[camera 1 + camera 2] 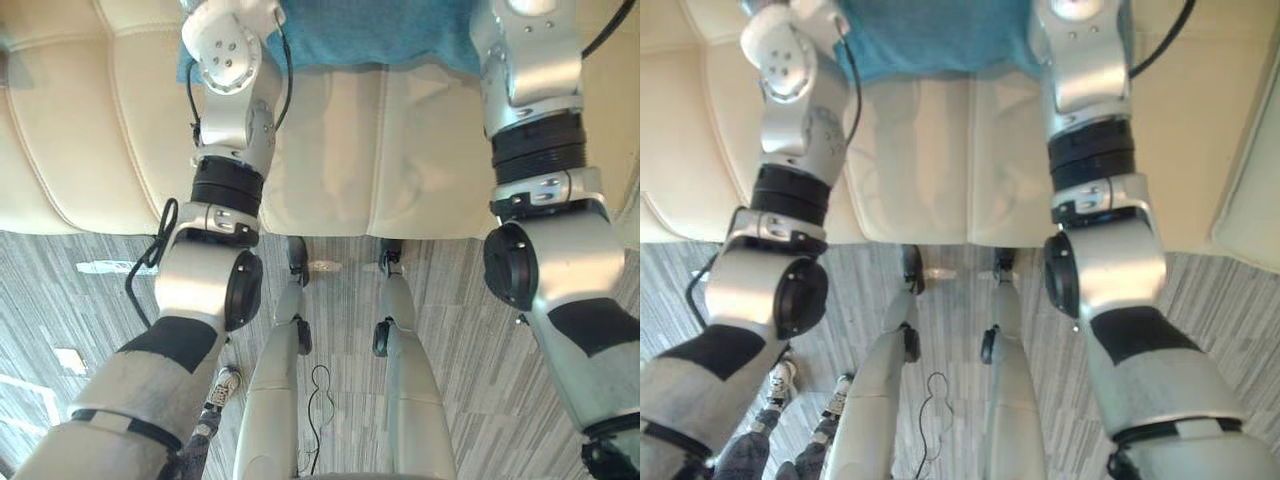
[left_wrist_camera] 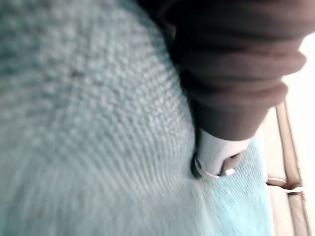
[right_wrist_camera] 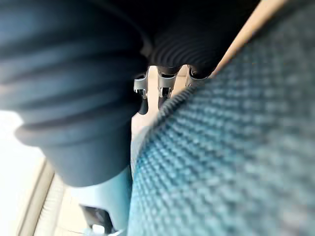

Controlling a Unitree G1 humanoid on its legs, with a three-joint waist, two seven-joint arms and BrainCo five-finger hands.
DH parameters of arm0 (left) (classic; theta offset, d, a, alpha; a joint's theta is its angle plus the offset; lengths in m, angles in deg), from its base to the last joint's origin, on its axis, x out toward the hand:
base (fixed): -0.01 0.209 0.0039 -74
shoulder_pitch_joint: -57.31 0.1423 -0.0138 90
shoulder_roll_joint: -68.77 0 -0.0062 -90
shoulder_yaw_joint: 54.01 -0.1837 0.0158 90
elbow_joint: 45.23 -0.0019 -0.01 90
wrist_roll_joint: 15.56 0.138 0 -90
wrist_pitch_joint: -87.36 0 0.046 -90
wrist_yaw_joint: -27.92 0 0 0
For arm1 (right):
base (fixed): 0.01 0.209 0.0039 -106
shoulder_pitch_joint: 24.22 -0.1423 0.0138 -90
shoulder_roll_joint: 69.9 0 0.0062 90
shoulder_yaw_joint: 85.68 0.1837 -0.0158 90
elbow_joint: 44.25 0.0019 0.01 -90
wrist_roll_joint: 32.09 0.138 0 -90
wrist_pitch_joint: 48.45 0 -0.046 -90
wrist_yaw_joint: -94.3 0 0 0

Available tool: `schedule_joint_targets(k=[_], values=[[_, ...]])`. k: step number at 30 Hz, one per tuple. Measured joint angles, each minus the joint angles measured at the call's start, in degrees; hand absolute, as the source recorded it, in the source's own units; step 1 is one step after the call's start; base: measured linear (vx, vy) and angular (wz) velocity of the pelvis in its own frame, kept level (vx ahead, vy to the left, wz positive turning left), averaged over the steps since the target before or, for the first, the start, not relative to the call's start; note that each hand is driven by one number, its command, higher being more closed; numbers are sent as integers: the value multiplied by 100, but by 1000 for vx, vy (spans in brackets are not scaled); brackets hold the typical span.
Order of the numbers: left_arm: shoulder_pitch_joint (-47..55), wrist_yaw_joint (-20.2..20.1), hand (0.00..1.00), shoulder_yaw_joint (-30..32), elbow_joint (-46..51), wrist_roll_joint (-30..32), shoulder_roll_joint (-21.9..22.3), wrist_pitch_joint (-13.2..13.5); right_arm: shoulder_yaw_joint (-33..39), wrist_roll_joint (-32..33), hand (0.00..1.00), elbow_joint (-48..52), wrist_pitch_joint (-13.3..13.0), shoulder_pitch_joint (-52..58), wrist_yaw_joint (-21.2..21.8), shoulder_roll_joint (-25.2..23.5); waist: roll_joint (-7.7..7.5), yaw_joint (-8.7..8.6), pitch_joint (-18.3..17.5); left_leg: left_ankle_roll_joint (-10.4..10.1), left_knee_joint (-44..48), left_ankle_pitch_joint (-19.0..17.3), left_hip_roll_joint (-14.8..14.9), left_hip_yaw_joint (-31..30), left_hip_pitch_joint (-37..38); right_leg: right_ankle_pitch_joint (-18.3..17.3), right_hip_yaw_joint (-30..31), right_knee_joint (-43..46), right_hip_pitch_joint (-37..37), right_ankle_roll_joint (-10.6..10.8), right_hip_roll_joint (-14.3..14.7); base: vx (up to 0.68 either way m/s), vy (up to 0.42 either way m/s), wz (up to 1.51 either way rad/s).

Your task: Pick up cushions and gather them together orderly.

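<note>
A blue cushion (image 1: 380, 35) lies crosswise between both hands.
It sits close against the left hand (image 2: 216, 152) and the right hand (image 3: 165, 86); their finger grip cannot be told.

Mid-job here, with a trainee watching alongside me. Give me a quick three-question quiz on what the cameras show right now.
1. Multiple choice: the cushion on the sofa is A) red, B) blue-green, C) black.
2. True or false: that sofa is black.
3. Short answer: which hand's wrist view shows the cushion's knit fabric close beside the hand?
Key: 1 B. 2 False, it is cream. 3 Both: the left hand and the right hand.
</note>
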Motion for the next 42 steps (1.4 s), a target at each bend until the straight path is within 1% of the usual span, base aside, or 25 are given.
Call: schedule_joint_targets(k=[3,5,6,10,12,13,14,16,17,18,20,21,22,23,24,25,26,27,28,30,31,33,36,38,42], values=[[356,-120,0,100,129,7,-4,0,30,30,0,162,-1,248,99,15,0,-20,0,0,10,-1,21,7,80,-1,4,130,0,0,18,-4,17,-10],[632,-215,0,109,196,-36,-57,-1,40,132,0,468,3,584,181,43,0,-31,0,0,21,-1,34,15,178,-5,11,285,10,-1,31,-9,10,-14],[813,-292,0,138,331,-74,-124,-3,118,184,0,831,3,879,223,50,-1,-47,-1,0,21,-1,39,37,251,-10,25,375,20,2,36,-9,9,-11],[1285,-506,0,360,662,-414,-350,6,578,348,0,1388,-4,1595,358,53,-1,-74,-1,3,21,-3,42,115,517,-19,43,540,180,-3,39,-10,9,-7],[1684,-645,0,438,1000,-551,-459,71,781,469,0,1842,-15,2128,444,57,-3,-113,-2,48,31,-37,30,129,748,-166,77,554,434,-34,27,-6,-4,7],[1929,-733,0,459,1206,-630,-497,149,883,498,0,2121,-62,2434,515,60,-3,-128,-2,36,137,-90,25,117,836,-297,102,555,598,-59,12,-15,-29,18],[2325,-820,0,484,1470,-635,-573,232,935,504,0,2481,-120,2864,615,67,-10,-135,-5,35,376,-213,32,110,914,-550,117,555,810,-165,3,-19,-43,10],[2887,-964,0,568,1884,-724,-629,313,922,506,0,2879,-228,3412,838,61,-12,-101,-6,17,626,-354,135,124,1029,-634,113,555,1001,-162,82,-42,-76,-15],[3357,-1042,0,573,2154,-791,-631,383,931,509,0,3154,-252,3967,968,56,-15,-107,-8,3,640,-370,175,114,1218,-668,85,554,1207,-183,125,-45,-82,-16],[3580,-1112,0,564,2271,-834,-620,393,942,541,0,3262,-290,4250,1041,43,-19,-122,-12,-4,630,-375,192,100,1313,-683,63,557,1311,-196,144,-35,-74,-4],[4386,-1353,0,415,2595,-844,-423,413,958,681,0,3665,-390,5329,1313,-103,-25,-143,-17,-56,609,-426,251,58,1670,-782,18,587,1658,-225,199,-20,-64,-3],[5105,-1546,0,276,2705,-840,-146,411,948,682,0,3852,-428,6143,1552,-352,-23,-156,-23,-75,589,-474,281,57,2002,-905,-2,695,1924,-247,221,-2,-50,-6],[5257,-1593,0,250,2729,-839,-76,407,924,682,0,3865,-433,6292,1604,-408,-24,-162,-25,-74,586,-486,286,57,2065,-935,-8,722,1977,-243,225,21,-54,-5],[5632,-1717,0,147,2736,-831,101,383,861,666,0,3873,-441,6671,1740,-554,-29,-174,-31,-77,591,-520,293,48,2234,-1003,-19,787,2117,-242,236,42,-32,-4],[6239,-1902,0,-116,2726,-825,320,303,746,660,0,3864,-441,7292,1968,-814,-40,-171,-38,-80,596,-588,314,50,2516,-1095,-28,847,2375,-248,258,72,-46,-4],[6461,-1966,0,-206,2719,-807,387,263,680,642,0,3855,-437,7502,2046,-917,-42,-173,-41,-73,594,-608,320,53,2630,-1133,-29,868,2472,-241,262,71,-35,-5],[6726,-2065,0,-291,2707,-713,476,180,619,543,0,3829,-432,7755,2152,-1047,-42,-173,-43,-76,581,-630,325,58,2794,-1168,-30,874,2621,-244,268,92,-25,-7],[7147,-2248,0,-427,2583,-538,619,85,521,379,0,3720,-423,8184,2338,-1239,-57,-183,-135,-50,574,-691,332,93,3050,-1264,-26,937,2830,-239,273,76,-13,-7],[7303,-2309,0,-462,2466,-453,664,63,480,301,0,3618,-425,8353,2407,-1290,-58,-181,-210,-41,573,-720,337,105,3133,-1316,-27,973,2896,-239,273,76,-7,-10],[7720,-2490,0,-469,1833,-146,814,-103,486,74,0,2896,-407,8761,2582,-1501,-93,-177,-424,-11,563,-829,351,164,3591,-1494,-39,1054,3279,-270,275,80,3,-11],[7803,-2521,0,-474,1667,-87,837,-146,498,28,0,2705,-394,8862,2608,-1541,-99,-174,-486,-6,554,-862,355,180,3714,-1534,-43,1058,3388,-286,276,85,9,-11],[8044,-2625,0,-404,838,197,950,-269,582,-23,0,1774,-354,9199,2733,-1683,-114,-171,-876,-48,506,-949,381,243,4046,-1673,-217,1071,3655,-275,229,69,15,-12],[8131,-2630,0,-336,-34,534,981,-418,968,-61,0,830,-205,9374,2755,-1902,-112,-173,-1089,-64,378,-1022,391,332,4505,-1706,-279,1017,4059,-266,219,72,23,-13],[8155,-2708,0,-239,-694,789,985,-535,1302,-138,0,32,-88,9529,2768,-1965,-111,-180,-1294,-58,204,-1034,370,378,4804,-1678,-265,852,4343,-195,221,78,36,-5],[8159,-2751,0,43,-1220,1052,967,-597,1600,-139,0,-685,20,9577,2807,-1960,-100,-192,-1390,-64,18,-1030,323,465,5143,-1541,-183,531,4718,-123,222,64,39,-10]])
